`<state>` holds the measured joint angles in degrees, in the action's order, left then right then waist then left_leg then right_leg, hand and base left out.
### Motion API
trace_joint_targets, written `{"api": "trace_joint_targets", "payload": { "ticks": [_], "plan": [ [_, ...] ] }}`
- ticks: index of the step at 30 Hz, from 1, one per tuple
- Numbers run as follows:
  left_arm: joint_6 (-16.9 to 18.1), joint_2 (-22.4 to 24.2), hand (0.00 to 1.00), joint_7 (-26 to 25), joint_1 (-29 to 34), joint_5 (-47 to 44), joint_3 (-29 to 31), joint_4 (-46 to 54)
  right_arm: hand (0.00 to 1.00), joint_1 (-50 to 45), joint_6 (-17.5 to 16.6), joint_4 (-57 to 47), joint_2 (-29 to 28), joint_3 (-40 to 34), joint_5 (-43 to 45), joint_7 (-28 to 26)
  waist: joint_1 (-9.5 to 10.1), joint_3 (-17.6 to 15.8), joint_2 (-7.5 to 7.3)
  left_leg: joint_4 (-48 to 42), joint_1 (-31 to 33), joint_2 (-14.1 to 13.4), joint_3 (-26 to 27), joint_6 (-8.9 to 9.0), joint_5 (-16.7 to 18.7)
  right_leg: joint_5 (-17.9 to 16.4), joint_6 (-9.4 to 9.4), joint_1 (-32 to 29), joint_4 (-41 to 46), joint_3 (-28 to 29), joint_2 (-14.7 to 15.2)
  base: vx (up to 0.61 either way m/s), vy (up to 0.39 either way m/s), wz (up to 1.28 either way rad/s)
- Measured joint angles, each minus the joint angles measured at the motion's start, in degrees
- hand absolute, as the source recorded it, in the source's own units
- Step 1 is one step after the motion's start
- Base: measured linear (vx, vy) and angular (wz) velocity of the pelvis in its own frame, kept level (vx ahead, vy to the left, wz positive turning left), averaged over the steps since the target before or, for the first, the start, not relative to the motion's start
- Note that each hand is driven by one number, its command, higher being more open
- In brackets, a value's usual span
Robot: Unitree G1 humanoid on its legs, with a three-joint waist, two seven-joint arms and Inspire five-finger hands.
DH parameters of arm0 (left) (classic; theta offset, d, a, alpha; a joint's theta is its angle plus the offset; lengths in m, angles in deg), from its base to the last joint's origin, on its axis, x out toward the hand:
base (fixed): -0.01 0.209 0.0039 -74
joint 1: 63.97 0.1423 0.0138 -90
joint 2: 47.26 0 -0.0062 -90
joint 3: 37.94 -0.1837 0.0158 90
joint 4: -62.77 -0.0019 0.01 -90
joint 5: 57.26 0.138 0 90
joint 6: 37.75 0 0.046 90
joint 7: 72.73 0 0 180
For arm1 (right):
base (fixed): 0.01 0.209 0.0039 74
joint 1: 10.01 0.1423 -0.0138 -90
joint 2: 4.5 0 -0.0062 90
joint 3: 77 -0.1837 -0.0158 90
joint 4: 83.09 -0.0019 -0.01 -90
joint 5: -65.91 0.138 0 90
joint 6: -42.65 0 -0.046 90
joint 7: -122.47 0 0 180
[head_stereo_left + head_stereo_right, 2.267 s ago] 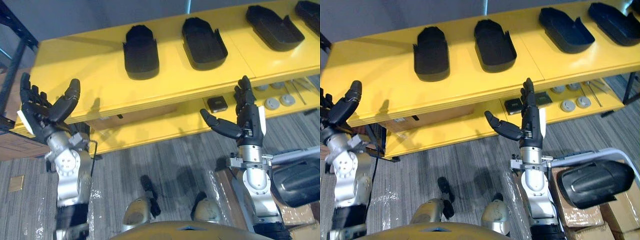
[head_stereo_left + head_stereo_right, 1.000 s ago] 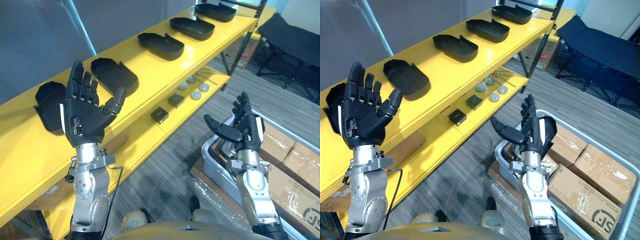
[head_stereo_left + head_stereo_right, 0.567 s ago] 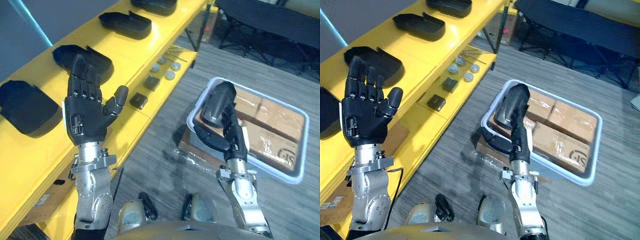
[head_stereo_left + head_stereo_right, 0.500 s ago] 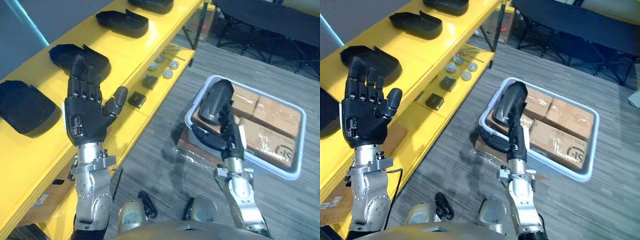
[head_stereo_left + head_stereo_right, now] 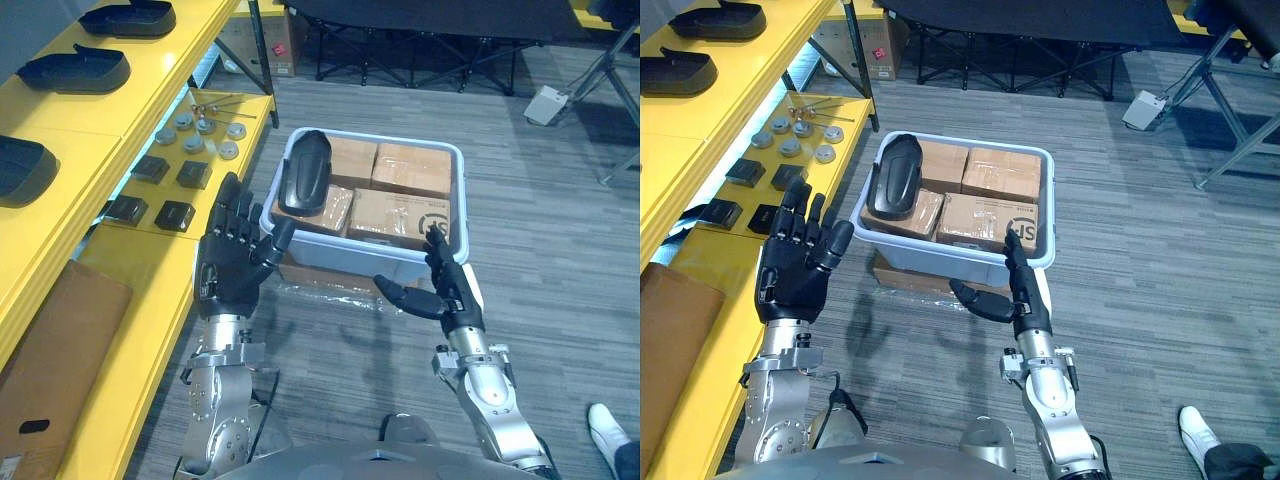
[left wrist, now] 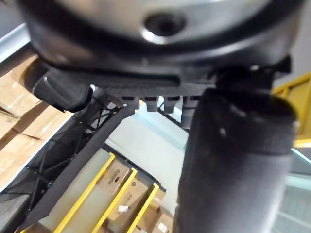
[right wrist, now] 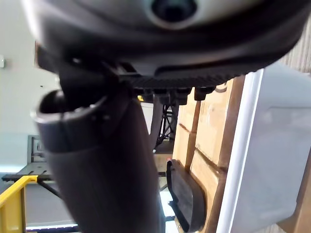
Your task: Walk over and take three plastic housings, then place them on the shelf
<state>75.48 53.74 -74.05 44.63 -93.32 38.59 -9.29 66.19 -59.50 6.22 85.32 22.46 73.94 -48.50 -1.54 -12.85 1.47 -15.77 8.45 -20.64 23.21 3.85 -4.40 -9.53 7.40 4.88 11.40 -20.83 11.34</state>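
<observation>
Hovering empty and splayed: left hand (image 5: 232, 265), right hand (image 5: 447, 290).

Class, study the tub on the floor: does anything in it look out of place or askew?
Yes: one black plastic housing lies loose and slanted on top of the sealed cardboard boxes in the grey tub, by its left wall.

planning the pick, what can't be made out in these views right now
Bin: cardboard boxes hide anything beneath them, both eye views.
Nearest shelf housing: cut off by the left eye view's left edge.
Small parts on the lower shelf: too small to identify.
</observation>
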Motion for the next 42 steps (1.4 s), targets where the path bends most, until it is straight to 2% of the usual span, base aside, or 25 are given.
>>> {"api": "trace_joint_targets", "payload": {
  "ticks": [1,2,3,5,9,11,15,19,21,25,27,30,31,32,34,38,40,42],
  "plan": [
    [0.00,0.00,1.00,0.02,-0.03,0.07,-0.33,0.00,1.00,0.15,0.34,0.02,0.27,-0.06,0.36,0.03,0.12,0.16,0.22,0.59,-0.11,1.05,-1.17,0.59,1.20,0.35,0.28,-0.14,-0.29,-0.05,0.31,0.01,0.119,0.00],
    [-0.02,-0.02,1.00,0.15,-0.20,0.05,-0.77,0.00,1.00,0.82,0.61,0.60,0.19,-0.50,0.44,0.36,0.28,0.73,1.14,2.85,-0.57,2.92,-3.15,0.87,2.77,0.94,1.15,-0.76,-0.55,-0.33,1.02,0.01,0.124,0.08],
    [-0.08,-0.13,1.00,0.37,-0.28,-0.05,-0.76,-0.07,1.00,1.51,0.68,1.46,0.07,-0.77,0.74,0.78,0.42,0.70,0.89,3.63,-0.79,3.83,-3.24,1.40,2.70,1.19,1.57,-1.01,-0.73,-0.37,1.72,-0.01,0.211,0.12],
    [-1.78,-0.58,1.00,1.72,-0.23,-0.39,-0.52,-0.62,1.00,4.05,0.70,6.18,-1.96,-0.93,1.91,3.08,1.97,1.42,-0.18,5.26,-0.98,6.94,-2.84,2.05,2.86,3.83,3.08,-0.42,-3.87,-0.80,4.04,-0.01,0.193,0.06],
    [-5.15,-1.79,1.00,4.82,-0.30,0.14,0.22,-2.59,1.00,9.83,0.67,13.10,-3.14,-1.52,5.02,6.58,3.87,1.67,-0.74,6.01,-0.89,10.51,-2.57,1.47,2.95,7.47,3.67,-0.55,-5.51,-2.82,7.08,0.00,0.201,0.02],
    [-7.15,-2.87,1.00,5.68,-0.75,1.45,0.11,-3.51,1.00,14.12,0.66,18.08,-3.13,-4.73,6.64,7.05,4.64,1.61,-0.90,5.44,0.49,12.17,-3.03,0.62,3.49,8.68,4.06,-1.27,-5.64,-4.15,8.67,-0.03,0.138,0.09],
    [-8.89,-3.71,1.00,6.06,-3.24,5.40,0.03,-6.92,1.00,26.77,1.28,30.00,-1.15,-10.19,11.01,8.07,5.92,0.77,-1.20,0.07,6.55,12.28,-6.06,0.15,5.11,9.92,4.64,-4.01,-6.78,-4.87,8.92,-0.07,0.099,0.06],
    [-10.17,-4.38,1.00,7.76,-7.43,5.11,-1.23,-12.59,1.00,43.85,1.74,43.40,6.33,-13.28,16.19,8.80,8.02,-5.06,-0.01,-2.11,9.48,12.64,-9.63,0.43,5.67,11.48,4.73,-4.46,-7.63,-6.26,8.55,-0.13,0.054,0.12],
    [-10.17,-4.66,1.00,8.71,-7.85,5.10,-3.21,-15.17,1.00,53.26,1.71,49.74,12.18,-13.26,20.05,8.87,9.54,-8.06,0.99,-2.02,12.22,13.71,-12.37,0.20,4.96,12.91,4.57,-6.02,-8.66,-7.40,8.31,-0.13,0.055,0.17],
    [-9.81,-4.97,1.00,8.99,-7.97,5.09,-5.68,-19.90,1.00,61.73,1.80,57.53,16.52,-10.86,24.35,8.87,11.23,-9.10,1.54,-2.42,14.98,14.09,-13.40,-1.15,3.86,13.38,4.55,-7.66,-8.71,-8.49,8.28,-0.04,0.026,0.15],
    [-9.55,-4.96,1.00,9.03,-9.50,4.79,-7.67,-23.64,1.00,66.28,1.86,61.81,19.04,-8.71,24.41,8.94,12.68,-10.38,2.42,-3.57,16.37,14.20,-14.71,-1.46,3.69,13.87,4.42,-8.03,-8.68,-9.30,8.17,-0.01,0.025,0.11],
    [-8.91,-4.93,1.00,9.20,-11.02,4.10,-8.97,-25.58,1.00,70.88,2.03,65.23,20.36,-7.05,24.36,9.10,13.51,-11.72,3.47,-4.24,17.42,14.36,-15.31,-1.72,3.86,14.03,4.29,-8.45,-8.42,-10.33,8.22,-0.04,0.036,0.09],
    [-7.83,-4.84,1.00,9.42,-11.81,2.82,-9.55,-26.73,1.00,72.80,2.82,66.68,21.14,-6.42,24.36,9.02,14.28,-12.09,3.91,-4.70,18.42,14.24,-15.46,-1.77,3.90,14.03,4.28,-9.21,-8.23,-10.47,8.17,-0.08,0.054,-0.02],
    [-6.64,-4.32,1.00,9.38,-12.75,1.97,-10.49,-27.92,1.00,75.75,4.01,68.79,22.73,-5.54,24.03,9.05,15.35,-13.06,4.96,-5.21,19.55,14.07,-15.66,-1.86,3.96,14.01,4.25,-10.10,-7.29,-10.54,8.20,-0.09,0.063,0.03],
    [-5.60,-4.14,1.00,9.24,-13.82,0.00,-11.45,-30.11,1.00,78.30,5.82,70.28,24.17,-4.04,23.67,9.53,16.37,-14.08,6.10,-6.08,21.11,14.06,-15.98,-2.10,4.04,13.90,4.15,-11.58,-6.25,-10.67,8.44,-0.10,0.075,0.02],
    [-5.25,-3.84,1.00,8.84,-14.55,-0.37,-12.65,-32.86,1.00,81.24,8.67,70.90,25.98,-1.50,21.03,12.26,17.27,-15.31,7.23,-6.67,22.67,14.11,-16.49,-2.44,3.80,13.69,3.94,-12.75,-5.24,-11.57,8.73,-0.07,0.044,0.05],
    [-4.84,-3.80,1.00,8.69,-14.60,-1.34,-13.84,-34.53,1.00,83.32,11.32,71.44,26.77,0.33,19.22,14.05,17.87,-15.36,7.33,-6.80,23.46,14.09,-16.60,-2.57,3.68,13.34,3.64,-13.79,-4.14,-11.86,9.06,-0.08,0.043,0.03],
    [-4.69,-3.58,1.00,8.25,-14.59,-2.08,-15.18,-35.06,1.00,84.90,14.26,71.91,27.97,1.66,19.03,15.95,18.47,-15.69,8.07,-6.86,23.45,14.22,-16.68,-2.65,3.64,12.91,3.82,-14.02,-3.37,-12.13,9.64,-0.07,0.027,0.08]
  ]
}}
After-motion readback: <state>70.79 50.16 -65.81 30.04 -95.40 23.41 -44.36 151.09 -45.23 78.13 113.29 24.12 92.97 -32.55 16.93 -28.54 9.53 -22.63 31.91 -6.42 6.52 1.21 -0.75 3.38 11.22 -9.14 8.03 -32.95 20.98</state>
